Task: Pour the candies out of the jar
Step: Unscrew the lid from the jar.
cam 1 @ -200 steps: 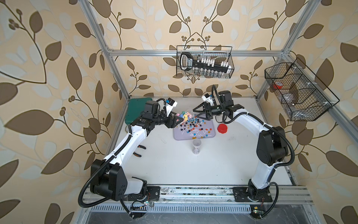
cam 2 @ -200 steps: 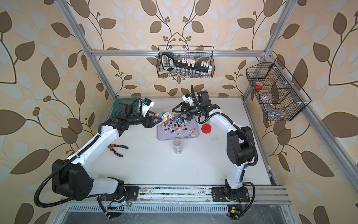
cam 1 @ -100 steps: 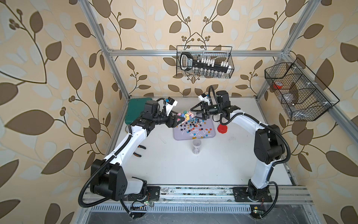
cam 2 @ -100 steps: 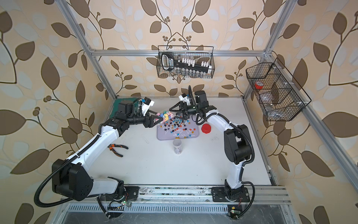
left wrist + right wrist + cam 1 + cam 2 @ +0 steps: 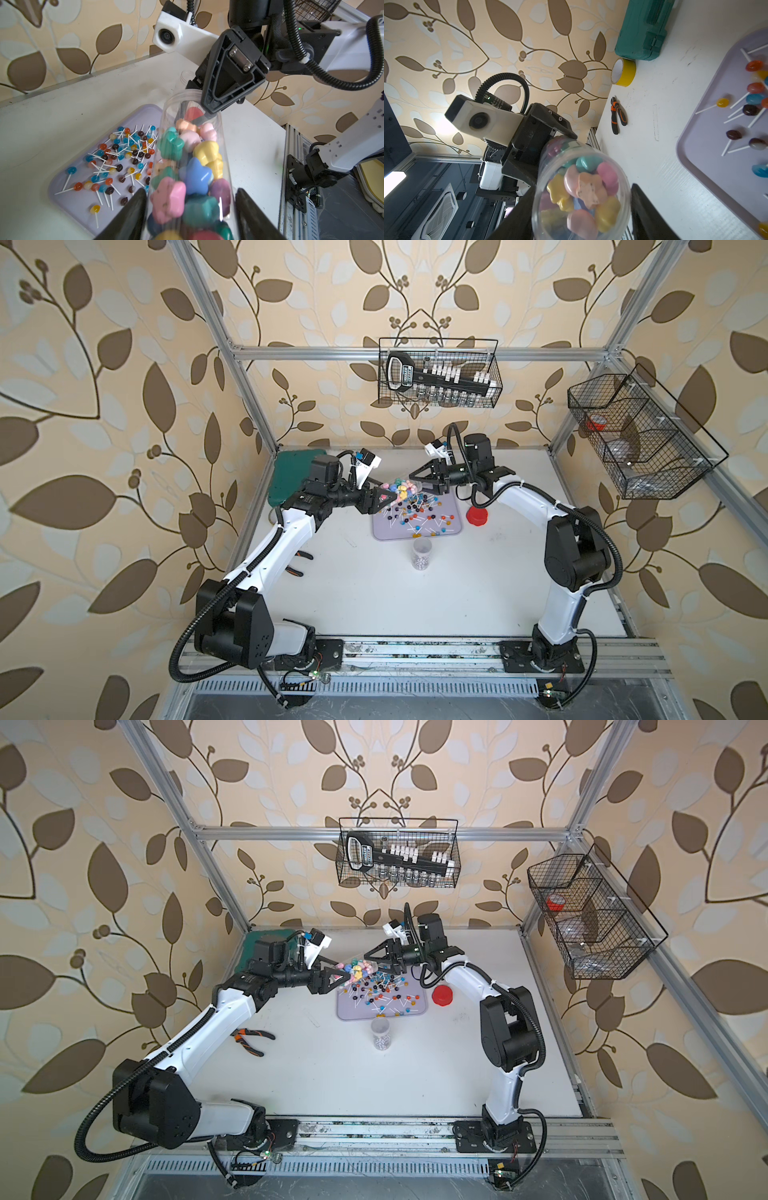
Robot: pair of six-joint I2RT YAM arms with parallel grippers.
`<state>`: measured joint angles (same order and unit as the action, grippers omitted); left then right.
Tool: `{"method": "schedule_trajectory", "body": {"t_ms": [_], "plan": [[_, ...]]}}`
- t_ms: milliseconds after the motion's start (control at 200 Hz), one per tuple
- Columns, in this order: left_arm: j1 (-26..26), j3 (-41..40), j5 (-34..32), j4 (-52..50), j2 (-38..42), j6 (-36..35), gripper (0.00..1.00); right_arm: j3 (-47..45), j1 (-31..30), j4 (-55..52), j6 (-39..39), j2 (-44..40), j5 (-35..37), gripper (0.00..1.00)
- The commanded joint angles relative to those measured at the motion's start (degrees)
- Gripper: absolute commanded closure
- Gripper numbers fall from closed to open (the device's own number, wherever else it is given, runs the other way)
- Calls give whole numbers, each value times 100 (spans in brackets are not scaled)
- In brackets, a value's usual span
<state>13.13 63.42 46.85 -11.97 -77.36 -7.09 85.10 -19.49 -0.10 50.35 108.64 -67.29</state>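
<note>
Right gripper (image 5: 583,187) has moved in and narrowed around the star-candy jar (image 5: 191,158).
Left gripper (image 5: 190,190) clamps it level above the lilac tray (image 5: 386,533), at its far corner; the right's grip is unclear, and the star candies (image 5: 196,176) are unpoured.

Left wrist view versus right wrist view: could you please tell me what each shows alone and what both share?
Left wrist only: the right arm's camera and a wire basket. Right wrist only: the green case, yellow tape, pliers and the left arm's camera. Both: the jar of star candies in the left gripper, and the tray of lollipops.
</note>
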Motion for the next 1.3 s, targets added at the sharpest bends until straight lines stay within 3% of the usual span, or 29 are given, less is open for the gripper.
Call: {"method": "schedule_trajectory", "body": {"t_ms": [0, 370, 835, 1295], "plan": [[41, 249, 507, 146, 17, -104, 36, -13, -25, 142, -27, 17, -133, 47], [50, 446, 850, -218, -185, -236, 35, 84, -22, 142, -81, -39, -224, 53], [49, 362, 1065, 163, -214, 93, 34, 124, -25, 581, -498, -218, -672, 57], [50, 540, 1204, -314, -376, -219, 28, 264, -6, 445, -210, -247, -480, 64]]}}
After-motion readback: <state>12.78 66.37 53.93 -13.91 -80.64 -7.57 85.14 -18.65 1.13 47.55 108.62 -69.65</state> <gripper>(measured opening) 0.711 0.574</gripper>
